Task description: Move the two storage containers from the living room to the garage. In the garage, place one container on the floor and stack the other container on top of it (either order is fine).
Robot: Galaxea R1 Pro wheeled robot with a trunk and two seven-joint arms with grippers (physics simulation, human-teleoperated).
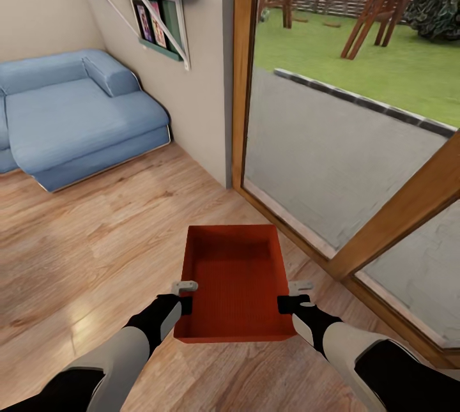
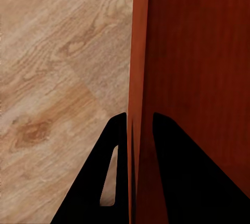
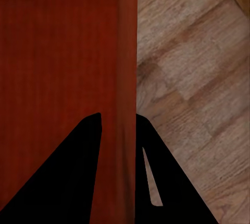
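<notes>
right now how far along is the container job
Early. Done: one storage container is gripped, the left gripper and right gripper each pinching a side wall, one finger inside and one outside. In hand: carrying it over the light wood floor of the living room, near the blue sofa and glass door. Left: reaching the garage, setting it down, then fetching and stacking the second one.

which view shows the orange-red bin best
The head view: the whole open orange-red rectangular bin shows, held above the wood plank floor, the left gripper and right gripper on its side walls. Each wrist view gives just one wall, seen edge-on and pinched between black fingers.
</notes>
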